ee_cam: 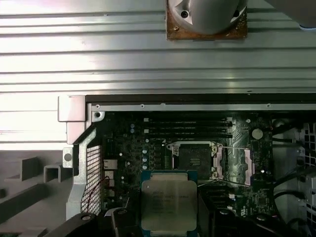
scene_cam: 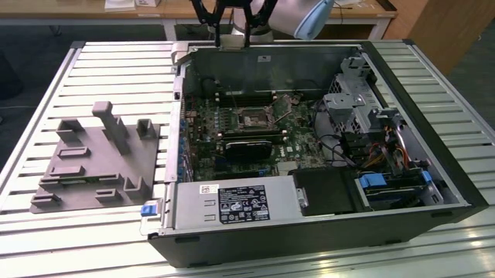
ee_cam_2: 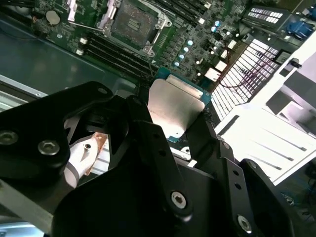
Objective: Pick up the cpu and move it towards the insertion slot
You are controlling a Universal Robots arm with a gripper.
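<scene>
Hovering over the open computer case (scene_cam: 402,174), I pinch the cpu (ee_cam: 169,205) by opposite edges in my pincer (ee_cam_2: 173,123). Its insertion slot (ee_cam: 193,158) lies at one o'clock from the chip in the first wrist view. Light, stiff, fragile underneath, I judge: edges only.

Bright, glare on slatted table (ee_cam: 148,44)

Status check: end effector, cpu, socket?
End effector shut on cpu, held above the open case. Insertion slot open, not yet reached. Nothing seen between chip and slot.
</scene>
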